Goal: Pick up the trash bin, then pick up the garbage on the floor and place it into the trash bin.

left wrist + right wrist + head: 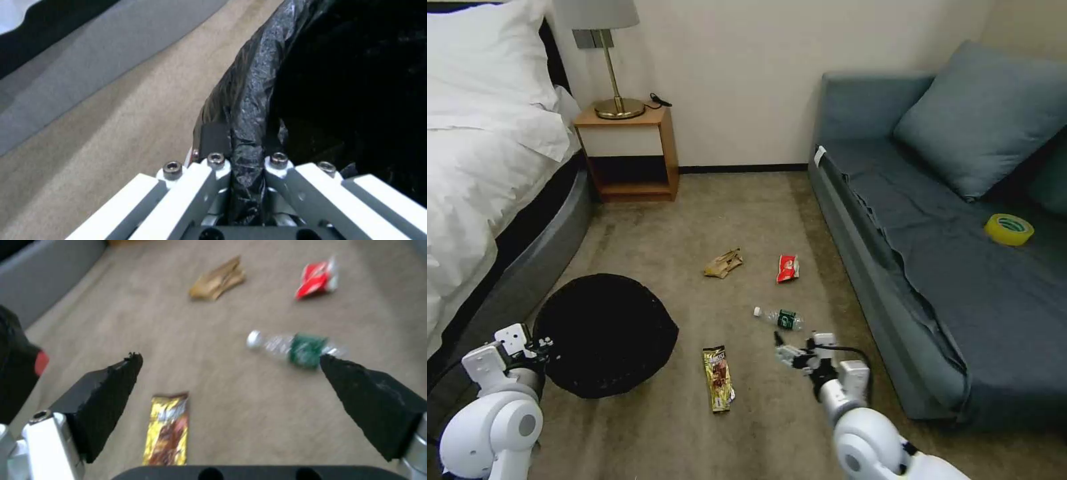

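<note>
From the head view, the trash bin (pixel 604 333) is hanging above the carpet by the bed, looking all crinkly black bag, with the left gripper (pixel 539 347) at its near rim. The right gripper (pixel 787 353) is hovering just short of the bottle (pixel 779 319).

The left wrist view is showing the fingers clamped on the bagged rim (pixel 249 133); the film looks slippery.

In the right wrist view the jaws are gaping wide over the snack wrapper (pixel 168 430), tan paper (pixel 218 280) and red-white wrapper (pixel 317 277). All look light; I'd pinch the bottle's waist.
</note>
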Available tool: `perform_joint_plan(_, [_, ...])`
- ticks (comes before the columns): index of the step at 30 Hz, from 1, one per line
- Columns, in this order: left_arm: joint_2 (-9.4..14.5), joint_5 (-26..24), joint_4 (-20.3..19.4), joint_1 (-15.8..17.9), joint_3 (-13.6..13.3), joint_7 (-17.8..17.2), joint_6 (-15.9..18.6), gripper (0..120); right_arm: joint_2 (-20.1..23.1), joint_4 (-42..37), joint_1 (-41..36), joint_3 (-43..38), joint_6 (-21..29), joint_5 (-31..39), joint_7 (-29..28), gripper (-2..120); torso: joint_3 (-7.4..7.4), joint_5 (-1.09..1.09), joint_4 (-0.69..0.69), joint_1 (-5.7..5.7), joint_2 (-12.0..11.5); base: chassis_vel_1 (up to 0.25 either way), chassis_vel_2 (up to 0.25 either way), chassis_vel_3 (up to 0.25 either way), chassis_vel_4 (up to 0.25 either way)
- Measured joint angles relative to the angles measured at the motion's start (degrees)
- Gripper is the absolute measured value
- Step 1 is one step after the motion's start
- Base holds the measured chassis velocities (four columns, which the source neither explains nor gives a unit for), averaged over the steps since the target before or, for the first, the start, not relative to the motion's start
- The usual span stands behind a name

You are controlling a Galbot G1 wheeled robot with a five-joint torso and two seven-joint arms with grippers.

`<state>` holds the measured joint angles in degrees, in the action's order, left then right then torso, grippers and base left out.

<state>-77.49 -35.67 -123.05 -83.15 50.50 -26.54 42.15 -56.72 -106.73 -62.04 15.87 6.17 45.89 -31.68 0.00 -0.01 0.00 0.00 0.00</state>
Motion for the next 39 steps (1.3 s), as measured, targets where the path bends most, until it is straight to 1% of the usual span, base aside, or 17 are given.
perform_joint_plan(3, [-0.33,0.39,0.15,-0.04,-0.02,0.03,0.00,3,-2.08,2.97,2.84,3.17,0.17,0.76,-0.17,100,0.00,0.03,0.01,0.00,0.00,0.000,0.000,0.000,0.000])
perform_joint_plan(10, [-0.41,0.52,0.18,-0.07,-0.04,0.03,-0.01,3,-2.66,3.55,3.27,3.63,0.22,0.82,-0.22,100,0.00,0.01,-0.01,0.00,0.00,0.000,0.000,0.000,0.000])
perform_joint_plan(11, [-0.40,0.61,0.18,-0.13,-0.01,0.03,-0.01,3,-2.81,3.84,3.40,3.82,0.23,1.65,-0.51,100,0.00,-0.02,-0.03,0.00,0.00,0.000,0.000,0.000,0.000])
perform_joint_plan(12, [-0.38,0.85,0.13,-0.32,0.15,0.03,-0.02,3,-3.73,6.27,4.75,6.10,0.39,4.25,-1.56,100,-0.01,-0.05,-0.03,-0.01,0.00,0.000,0.000,0.000,0.000])
perform_joint_plan(13, [-0.38,0.85,0.13,-0.32,0.15,0.03,-0.02,3,-3.73,6.27,4.75,6.10,0.39,4.25,-1.56,100,-0.01,-0.05,-0.03,-0.01,0.00,0.000,0.000,0.000,0.000])
perform_joint_plan(14, [-0.37,0.99,0.01,-0.50,0.32,0.05,-0.02,3,-4.51,9.56,7.25,11.22,0.89,6.77,-2.45,100,0.01,0.04,-0.02,0.00,-0.01,0.000,0.000,0.000,0.000])
perform_joint_plan(15, [-0.40,1.06,-0.07,-0.65,0.44,0.04,-0.02,3,-4.89,11.11,9.34,13.92,0.95,7.59,-3.00,100,0.01,0.11,-0.01,0.01,-0.01,0.000,0.000,0.000,0.000])
perform_joint_plan(16, [-0.45,1.12,-0.23,-0.81,0.58,0.02,-0.07,3,-4.95,11.90,11.02,15.19,0.80,7.63,-3.22,100,-0.01,0.04,0.04,0.00,0.00,0.000,0.000,0.000,0.000])
perform_joint_plan(17, [-0.49,1.15,-0.30,-0.99,0.70,0.02,-0.15,3,-4.85,12.11,11.87,15.74,0.72,7.63,-3.23,100,0.00,-0.05,0.04,0.00,0.00,0.000,0.000,0.000,0.000])
perform_joint_plan(20, [-0.56,1.17,-0.32,-1.25,0.73,0.02,-0.21,3,-4.53,12.02,12.21,15.94,0.75,7.92,-3.18,100,0.00,0.04,0.02,0.00,-0.01,0.000,0.000,0.000,0.000])
perform_joint_plan(22, [-0.73,1.38,-0.41,-1.56,0.71,0.02,-0.50,3,-3.70,11.62,12.70,15.97,0.74,7.94,-2.97,100,0.00,-0.01,-0.01,0.00,0.00,0.000,0.000,0.000,0.000])
perform_joint_plan(28, [-0.70,1.44,-0.82,-1.74,0.63,0.08,-0.57,3,-3.07,11.67,14.36,18.01,0.84,7.95,-2.78,100,0.00,0.01,-0.01,0.00,0.00,0.000,0.000,0.000,0.000])
perform_joint_plan(33, [-0.17,1.34,-0.63,-1.17,0.88,0.14,-0.57,3,-2.82,13.76,21.71,24.79,1.14,10.31,-2.86,100,0.00,0.02,0.00,0.00,0.00,0.000,0.000,0.000,0.000])
perform_joint_plan(34, [-0.17,1.34,-0.63,-1.17,0.88,0.14,-0.57,3,-2.82,13.76,21.71,24.79,1.14,10.31,-2.86,100,0.00,0.02,0.00,0.00,0.00,0.000,0.000,0.000,0.000])
perform_joint_plan(36, [-0.21,1.33,-0.62,-1.01,1.02,0.19,-0.52,3,-2.64,14.80,25.24,28.48,1.57,12.95,-2.59,100,0.00,0.01,0.00,0.00,0.00,0.000,0.000,0.000,0.000])
perform_joint_plan(37, [-0.21,1.33,-0.62,-1.01,1.02,0.19,-0.52,3,-2.64,14.80,25.24,28.48,1.57,12.95,-2.59,100,0.00,0.01,0.00,0.00,0.00,0.000,0.000,0.000,0.000])
perform_joint_plan(39, [-0.30,1.33,-0.65,-0.96,1.19,0.26,-0.49,3,-2.84,16.44,28.15,32.12,2.01,15.05,-1.91,100,0.00,0.01,0.00,0.00,0.00,0.000,0.000,0.000,0.000])
